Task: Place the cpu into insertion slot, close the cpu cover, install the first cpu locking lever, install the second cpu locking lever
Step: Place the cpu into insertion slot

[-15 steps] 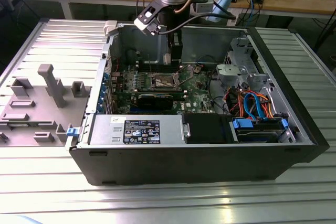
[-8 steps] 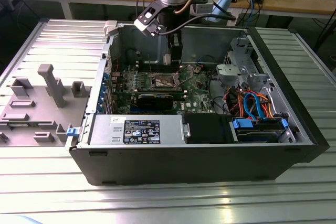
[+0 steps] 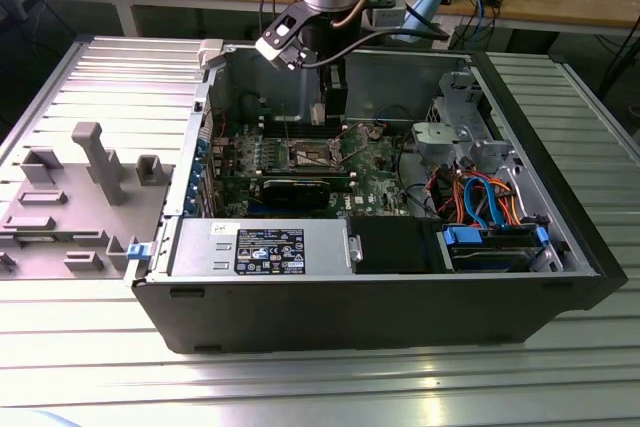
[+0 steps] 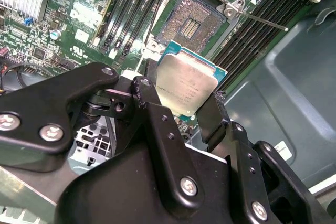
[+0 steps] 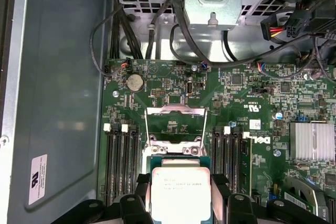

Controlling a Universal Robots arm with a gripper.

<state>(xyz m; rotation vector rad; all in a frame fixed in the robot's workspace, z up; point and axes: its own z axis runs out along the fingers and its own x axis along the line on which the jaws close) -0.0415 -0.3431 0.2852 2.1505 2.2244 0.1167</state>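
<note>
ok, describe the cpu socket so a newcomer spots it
Inside the open computer case, find the green circuit board. The insertion slot sits between two banks of long black memory slots. Alone among them it is square, dark-centred, with a shiny metal rim.

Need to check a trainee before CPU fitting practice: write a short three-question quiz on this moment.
1. Multiple choice: what do the jaws clamp? A) a memory stick B) the cpu C) a cable
2. True or false: the cpu cover is shut over the insertion slot.
3. Fill in: long black ____ slots flank the insertion slot on both sides.
Key: 1 B. 2 False; the cpu cover stands raised and the insertion slot lies bare. 3 memory slots.
</note>
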